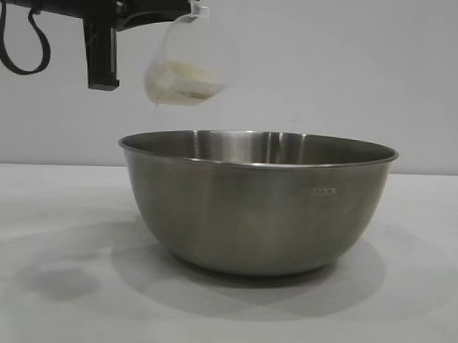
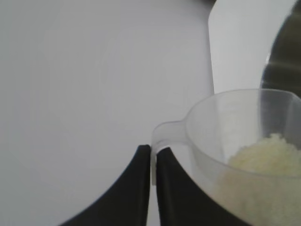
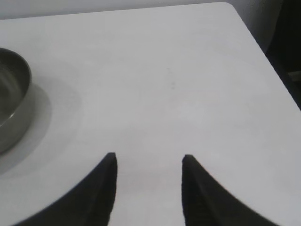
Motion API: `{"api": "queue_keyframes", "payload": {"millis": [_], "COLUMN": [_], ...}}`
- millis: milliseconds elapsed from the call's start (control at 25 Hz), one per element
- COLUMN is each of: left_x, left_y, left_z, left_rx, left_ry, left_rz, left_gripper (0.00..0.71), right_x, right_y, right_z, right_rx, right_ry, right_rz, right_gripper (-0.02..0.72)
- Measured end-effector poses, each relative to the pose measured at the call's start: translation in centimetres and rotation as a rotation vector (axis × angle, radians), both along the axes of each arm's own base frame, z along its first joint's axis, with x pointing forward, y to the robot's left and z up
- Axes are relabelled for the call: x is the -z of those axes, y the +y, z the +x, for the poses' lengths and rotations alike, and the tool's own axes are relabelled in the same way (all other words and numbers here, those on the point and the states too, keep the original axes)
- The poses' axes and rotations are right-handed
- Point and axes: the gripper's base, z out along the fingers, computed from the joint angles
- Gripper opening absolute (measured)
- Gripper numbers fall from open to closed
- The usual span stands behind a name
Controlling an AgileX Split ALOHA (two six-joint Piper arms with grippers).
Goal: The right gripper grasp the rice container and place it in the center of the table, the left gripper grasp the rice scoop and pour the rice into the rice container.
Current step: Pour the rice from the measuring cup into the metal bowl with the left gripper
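1. Standing on the white desk (image 1: pixel 54 233) at the centre of the exterior view is the rice container (image 1: pixel 256 202), a big steel bowl with faint lettering on its side; its shadow spreads round its base.
2. Above the bowl's left rim, in the upper left of that view, the left tool (image 1: pixel 191 6) reaches in level from the left and holds the rice scoop (image 1: pixel 191 61) in the air, clear of the bowl.
3. The left tool's fingers (image 2: pixel 167 188) are pressed together on the scoop's thin side handle, seen at lower centre of the left wrist view.
4. The scoop is tilted, its mouth turned toward the bowl side.
5. The rice (image 1: pixel 181 79) lies as a pale heap in the low part of the scoop; in the left wrist view it sits at lower right, banked against the clear wall.
6. I can't see inside the bowl from the exterior view, so I can't tell whether any grains are in it.
7. The right tool (image 3: pixel 148 188) hangs over bare desk, its two dark fingers spread with nothing between them; the bowl shows at the left edge of the right wrist view, well apart from it.
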Motion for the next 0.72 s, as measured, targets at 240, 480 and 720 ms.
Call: {"api": "queue_keyframes", "payload": {"millis": [240,480,720], "left_x": [0.3,0.4,0.4], "left_y": [-0.5,-1.8,-2.1], "left_z": [-0.6,-1.5,-1.7], "left_rx": [0.083,0.148,0.163], "left_ry": [-0.138,-0.217,-0.264], "left_rz": [0.120,0.168,0.193], "left_gripper": [0.000,0.000,0.000], "right_x": [0.0,0.0,0.0], "right_y": [0.0,0.0,0.0], "right_z": [0.0,0.0,0.0], "right_rx": [0.000,0.000,0.000], "right_ry": [0.000,0.000,0.000], "right_rz": [0.000,0.000,0.000], "right_gripper": [0.325,0.325,0.325]}}
